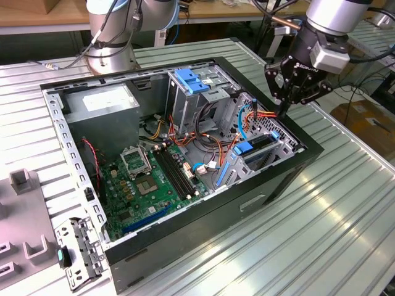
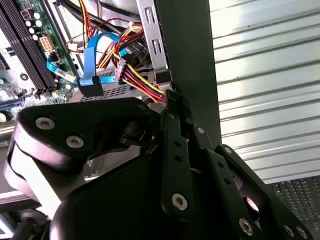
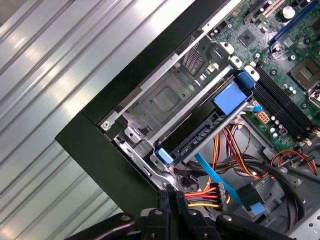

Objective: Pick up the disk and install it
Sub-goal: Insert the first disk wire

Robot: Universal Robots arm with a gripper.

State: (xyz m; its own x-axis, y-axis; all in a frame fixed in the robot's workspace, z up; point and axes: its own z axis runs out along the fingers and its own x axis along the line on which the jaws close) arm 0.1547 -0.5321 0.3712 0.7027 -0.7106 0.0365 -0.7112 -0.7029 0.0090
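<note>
Exterior view: black gripper [image 1: 285, 115], jaws nearly closed and gripping coloured cables, hovers beside the dark, blue-railed rectangular disk [image 1: 256, 148] seated in the black metal computer case [image 1: 185, 259].

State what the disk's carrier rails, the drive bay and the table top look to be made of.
Disk carrier rails: bright blue, smooth moulded look, likely plastic. Drive bay: bare grey stamped sheet metal, punched holes. Table top: ribbed silvery metal with a glossy sheen, probably aluminium.

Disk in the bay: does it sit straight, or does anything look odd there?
The disk looks straight. It lies in line with the sides of the drive bay, and it seems seated. The gripper is nearly shut at the case corner, gripping the coloured cables.
</note>
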